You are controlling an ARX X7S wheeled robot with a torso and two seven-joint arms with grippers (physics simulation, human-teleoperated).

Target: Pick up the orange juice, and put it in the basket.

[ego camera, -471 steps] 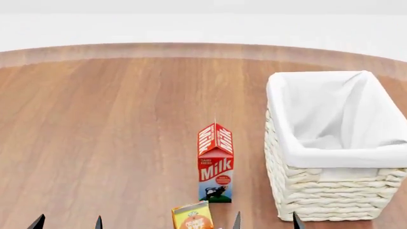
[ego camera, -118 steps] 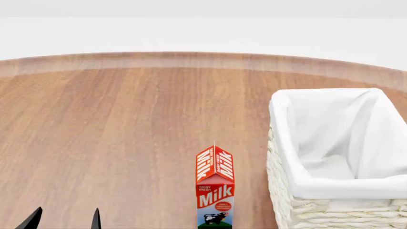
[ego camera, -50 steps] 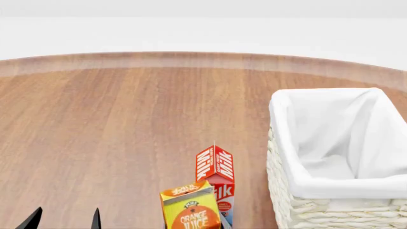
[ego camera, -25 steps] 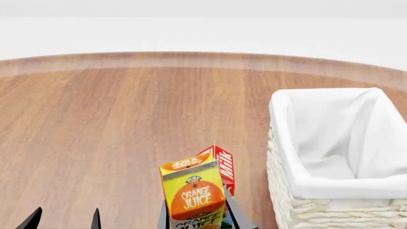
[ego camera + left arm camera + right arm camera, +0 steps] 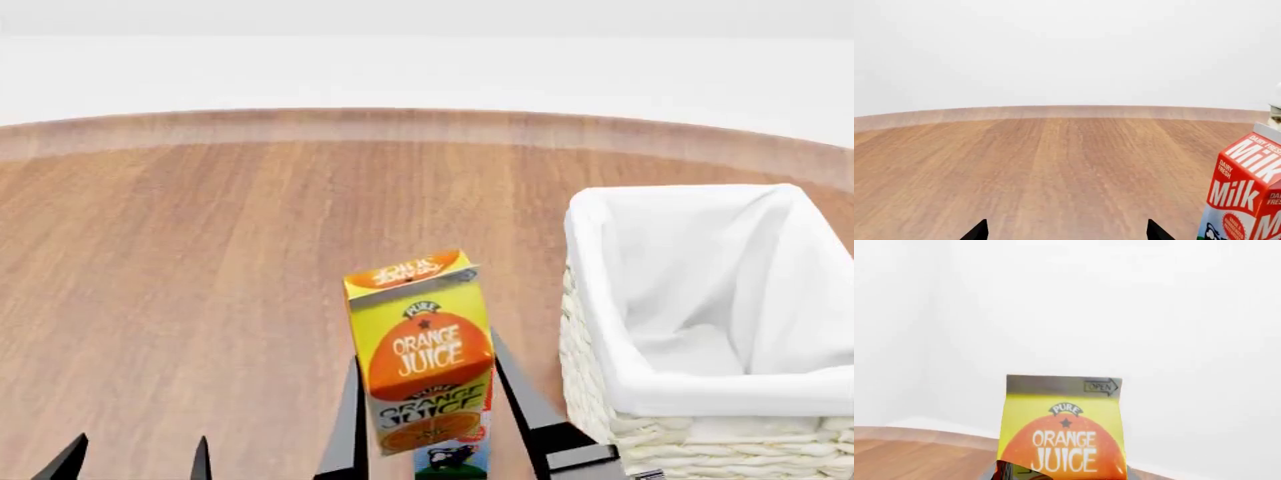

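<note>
The orange juice [image 5: 416, 310], a yellow carton with an orange circle, is held upright above the wooden table between the fingers of my right gripper [image 5: 427, 352]. It stands just left of the basket [image 5: 694, 445], about level with its rim. The basket is cream wicker with a white liner and nothing shows inside it. In the right wrist view the orange juice [image 5: 1064, 440] fills the lower middle. My left gripper [image 5: 134, 462] is open and empty at the lower left, and it also shows in the left wrist view [image 5: 1066, 232].
A red-and-white Milk carton [image 5: 1247, 195] stands on the table behind the juice; only its base [image 5: 451, 458] shows in the head view. The round wooden table [image 5: 200, 250] stretches back to its curved far edge.
The orange juice has risen in my right gripper, from the frame's bottom edge to near the basket's rim height, and now covers the Milk carton. The left gripper has not moved.
</note>
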